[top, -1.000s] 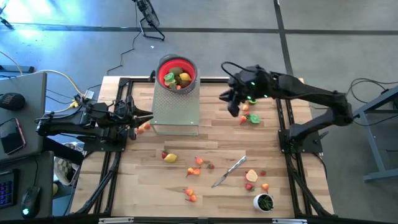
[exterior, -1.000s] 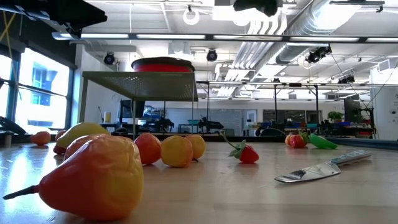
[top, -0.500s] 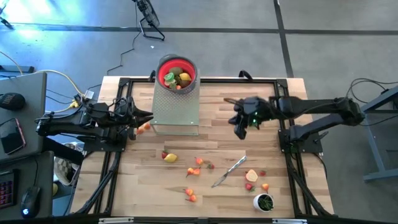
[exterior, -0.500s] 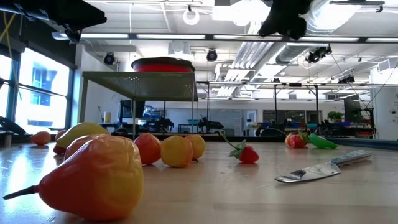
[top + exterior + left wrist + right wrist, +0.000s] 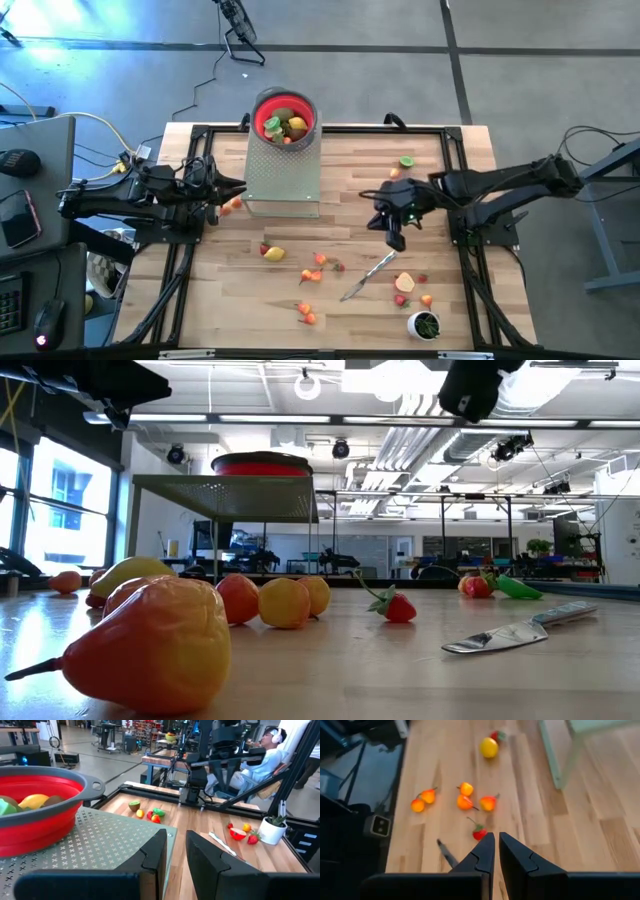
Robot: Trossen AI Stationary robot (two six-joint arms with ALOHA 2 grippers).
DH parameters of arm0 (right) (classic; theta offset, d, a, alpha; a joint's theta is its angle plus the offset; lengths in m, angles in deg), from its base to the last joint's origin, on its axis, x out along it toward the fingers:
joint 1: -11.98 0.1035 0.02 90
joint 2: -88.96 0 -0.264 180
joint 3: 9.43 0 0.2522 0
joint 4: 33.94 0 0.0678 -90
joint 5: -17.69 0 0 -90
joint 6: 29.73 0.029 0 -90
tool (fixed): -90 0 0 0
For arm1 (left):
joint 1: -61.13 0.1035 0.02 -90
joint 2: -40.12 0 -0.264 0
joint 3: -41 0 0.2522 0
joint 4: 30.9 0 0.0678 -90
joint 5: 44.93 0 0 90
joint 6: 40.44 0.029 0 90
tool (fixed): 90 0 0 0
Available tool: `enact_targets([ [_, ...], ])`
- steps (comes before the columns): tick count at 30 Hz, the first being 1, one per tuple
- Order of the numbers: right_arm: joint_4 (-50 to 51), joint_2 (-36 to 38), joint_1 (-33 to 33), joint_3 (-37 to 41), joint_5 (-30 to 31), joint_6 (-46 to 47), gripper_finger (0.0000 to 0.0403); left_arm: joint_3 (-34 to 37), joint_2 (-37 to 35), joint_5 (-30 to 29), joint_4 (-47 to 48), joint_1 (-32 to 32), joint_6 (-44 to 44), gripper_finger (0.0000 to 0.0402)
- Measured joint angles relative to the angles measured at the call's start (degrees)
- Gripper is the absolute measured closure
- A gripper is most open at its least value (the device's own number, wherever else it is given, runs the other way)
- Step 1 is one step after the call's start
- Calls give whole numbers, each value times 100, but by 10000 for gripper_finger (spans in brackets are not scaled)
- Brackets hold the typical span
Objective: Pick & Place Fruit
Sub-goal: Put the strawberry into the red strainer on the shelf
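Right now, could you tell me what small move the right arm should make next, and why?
Probably open the right gripper and lower it toward the small red strawberry with the green stem. Its fingers are shut with nothing between them, it hangs above the wooden table, and that fruit lies just ahead of it.

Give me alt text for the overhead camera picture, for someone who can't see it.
From above, the right gripper hangs shut and empty over a wooden table, near a silver knife and scattered toy fruit. A red bowl holding fruit sits on a perforated stand; the left gripper waits beside it.
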Motion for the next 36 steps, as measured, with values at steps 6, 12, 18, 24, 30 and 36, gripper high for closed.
enact_targets([
  [6, -155, -51, 250, 0, -8, -40, 385, 0, 0, 214, 205, 0, -613, 334],
  [12, -51, -90, 579, 0, 72, -27, 385, 4, 46, 495, 504, 0, -1051, 334],
  [18, -325, -268, 759, -2, 347, -23, 385, 7, 92, 555, 505, 0, -1181, 334],
  [24, -988, -644, 761, -7, 340, -62, 385, 7, 93, 551, 503, 0, -1181, 334],
  [30, -1148, -1027, 761, -7, 468, -218, 385, 7, 94, 549, 505, 0, -1179, 334],
  [36, -1324, -1310, 761, -7, 685, -69, 385, 7, 93, 545, 505, 0, -840, 334],
])
